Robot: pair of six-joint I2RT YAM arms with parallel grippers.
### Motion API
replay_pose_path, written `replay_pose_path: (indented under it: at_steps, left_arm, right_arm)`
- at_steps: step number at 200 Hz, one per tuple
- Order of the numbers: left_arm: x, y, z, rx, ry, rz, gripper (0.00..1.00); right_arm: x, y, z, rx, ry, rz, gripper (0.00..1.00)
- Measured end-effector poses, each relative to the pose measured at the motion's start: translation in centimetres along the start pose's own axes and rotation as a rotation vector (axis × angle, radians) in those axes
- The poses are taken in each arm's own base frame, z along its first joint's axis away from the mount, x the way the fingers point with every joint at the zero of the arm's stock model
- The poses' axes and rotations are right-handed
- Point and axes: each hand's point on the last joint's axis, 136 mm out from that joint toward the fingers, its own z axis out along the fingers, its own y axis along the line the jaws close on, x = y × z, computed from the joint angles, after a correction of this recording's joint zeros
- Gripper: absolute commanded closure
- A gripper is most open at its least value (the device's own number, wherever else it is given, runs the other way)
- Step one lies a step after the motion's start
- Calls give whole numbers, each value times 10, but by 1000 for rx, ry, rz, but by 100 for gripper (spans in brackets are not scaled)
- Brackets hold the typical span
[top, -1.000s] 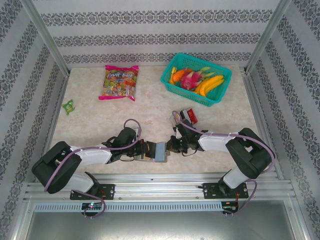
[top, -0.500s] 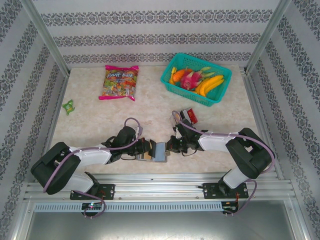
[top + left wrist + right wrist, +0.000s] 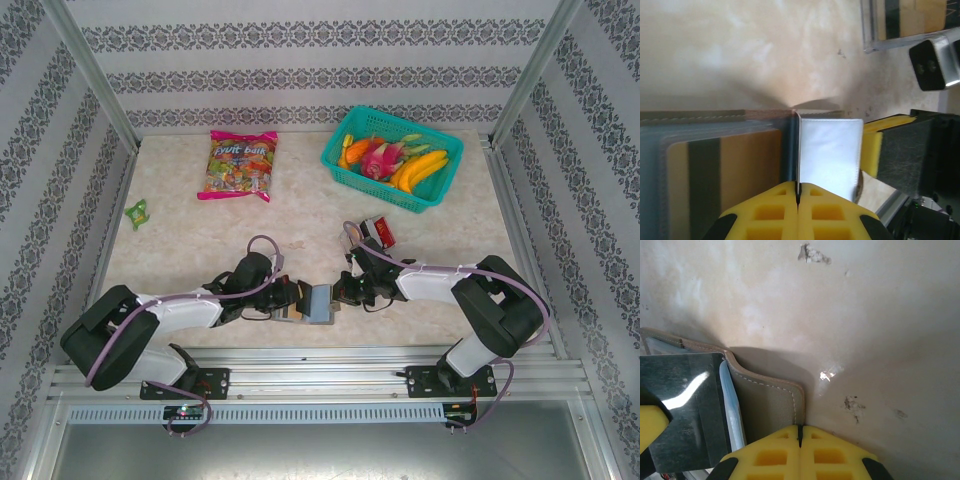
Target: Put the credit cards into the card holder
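desk, marbled beige. teal basket of fruit, far right. pink candy bag, far left, lettering roughly "fruit ball". card holder open at near centre; left pincer clamped on its dark inner flap, right pincer clamped on its tan edge. credit cards just behind the right arm.

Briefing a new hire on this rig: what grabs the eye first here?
Left jaws and right jaws meet at the near middle of the table, both shut on the open card holder. Next comes the teal basket of bright fruit at the far right. The candy bag lies at the far left.
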Motion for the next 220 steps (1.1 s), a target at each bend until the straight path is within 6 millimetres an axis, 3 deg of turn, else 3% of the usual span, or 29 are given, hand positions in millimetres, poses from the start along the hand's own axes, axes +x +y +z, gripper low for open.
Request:
replay_pose_path:
  at_steps: [113,145,162,186,220]
  left_arm:
    - [5,15,5,-77,40,49,99]
    - [5,16,5,-80,41,58,99]
    - [5,13,4,-71,40,62,99]
    - [6,9,2,-51,37,60,99]
    - [7,6,1,-41,39,52,98]
  right_arm:
    - [0,0,0,0,0,-11,93]
    - [-1,-2,-1,15,-2,-19,79]
    - [-4,-5,-10,55,-23,-34,69]
    - [-9,-3,-34,102,-84,-78,67]
    - [-13,20,-59,45,-158,-132,83]
